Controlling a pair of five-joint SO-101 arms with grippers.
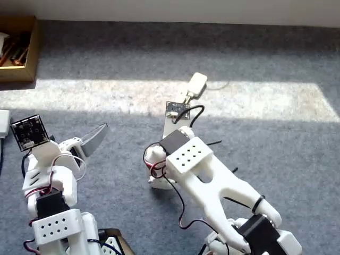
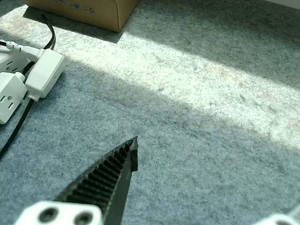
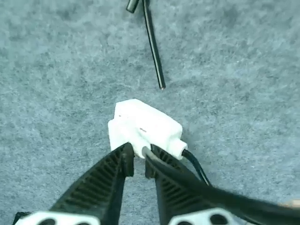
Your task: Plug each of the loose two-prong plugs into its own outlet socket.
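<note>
White two-prong plug [image 1: 197,84] with a thin pale cord lies loose in the sunlit strip of the grey carpeted surface [image 1: 276,159]. It is well apart from the white outlet block [image 1: 3,123] at the far left edge, so that looks like a long carry. The white right arm [image 1: 212,183] is folded over the middle, near that plug. The left hand [image 1: 95,137] hangs low by its own base, released, nothing in it. A brown cardboard box [image 1: 16,48] sits in the top left corner. Over to the left wrist camera: one black ribbed finger [image 2: 110,176] juts over bare carpet. Off to the side are the outlets, one free socket face turned up. A white corded adapter [image 2: 44,72] crowds right beside it with a black cable [image 2: 16,129] trailing past, and that could get in the way. Right wrist camera now: the right hand [image 3: 136,161] is clenched on a small plug at a white outlet block. The fingertips pinch the plug at the block's near end. A black cord leaves the outlet block's end next to one finger, and a thin black rod [image 3: 152,47] lies just beyond. I cannot tell whether the plug touches the carpet, or whether it is the same plug seen in the sun.
</note>
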